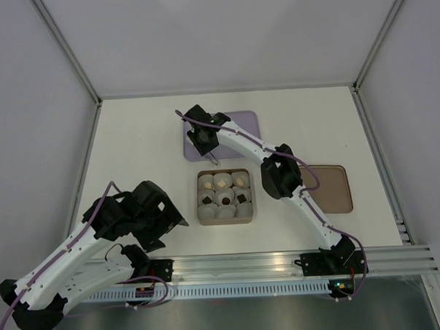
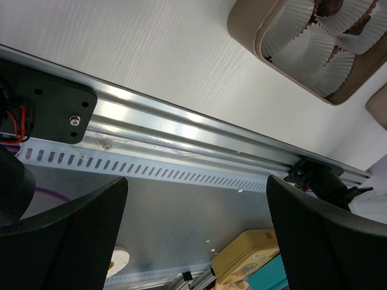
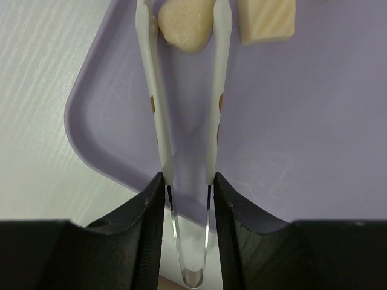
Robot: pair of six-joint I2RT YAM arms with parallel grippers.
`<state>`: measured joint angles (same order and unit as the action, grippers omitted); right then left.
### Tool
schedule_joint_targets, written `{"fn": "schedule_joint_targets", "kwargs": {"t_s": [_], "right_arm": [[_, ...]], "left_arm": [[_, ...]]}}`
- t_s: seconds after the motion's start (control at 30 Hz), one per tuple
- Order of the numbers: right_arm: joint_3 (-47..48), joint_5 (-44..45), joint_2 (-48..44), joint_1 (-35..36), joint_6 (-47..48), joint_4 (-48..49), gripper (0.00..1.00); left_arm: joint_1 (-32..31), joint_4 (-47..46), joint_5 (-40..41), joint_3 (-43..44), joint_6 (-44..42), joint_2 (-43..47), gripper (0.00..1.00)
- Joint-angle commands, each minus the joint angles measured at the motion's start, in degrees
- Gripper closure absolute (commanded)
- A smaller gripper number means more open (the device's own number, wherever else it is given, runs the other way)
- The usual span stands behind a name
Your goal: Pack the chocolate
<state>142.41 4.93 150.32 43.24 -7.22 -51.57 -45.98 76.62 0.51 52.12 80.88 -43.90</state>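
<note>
My right gripper (image 3: 186,184) is shut on silver tongs (image 3: 158,121) over the purple tray (image 3: 290,139). The tong tips pinch a round cream-yellow chocolate (image 3: 184,24); a square cream chocolate (image 3: 266,21) lies beside it. In the top view the right gripper (image 1: 203,140) hovers over the purple tray (image 1: 244,124). The tan box (image 1: 224,219) holds white paper cups; cream chocolates (image 1: 221,182) fill the back row and dark ones (image 1: 226,201) the middle row. My left gripper (image 1: 160,226) is open and empty, raised near the rail, left of the box.
A brown tray (image 1: 334,193) lies right of the box, partly under the right arm. The aluminium rail (image 1: 246,265) runs along the near table edge. The left wrist view shows the rail (image 2: 181,130) and the box corner (image 2: 242,24).
</note>
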Motion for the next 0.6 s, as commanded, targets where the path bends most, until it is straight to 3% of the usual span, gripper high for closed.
{"fn": "schedule_joint_targets", "kwargs": {"t_s": [0.0, 0.37, 0.47, 0.57], "right_arm": [[-1.17, 3.42, -8.19, -0.09, -0.25, 4.46, 0.76], [-6.88, 0.52, -22.43, -0.97, -3.14, 1.15, 0.86], [-11.7, -0.27, -28.75, -0.88, -3.68, -3.34, 0.87], [-22.94, 0.96, -39.46, 0.61, -2.44, -5.89, 0.87]], "left_arm": [[0.19, 3.01, -1.13, 2.11, 2.88, -0.22, 0.0], [0.19, 4.59, -0.95, 6.15, 2.79, -0.66, 0.0], [0.19, 4.94, -0.95, 6.85, 2.7, -0.66, 0.0], [0.19, 4.77, -1.39, 7.29, 2.7, -0.92, 0.0]]}}
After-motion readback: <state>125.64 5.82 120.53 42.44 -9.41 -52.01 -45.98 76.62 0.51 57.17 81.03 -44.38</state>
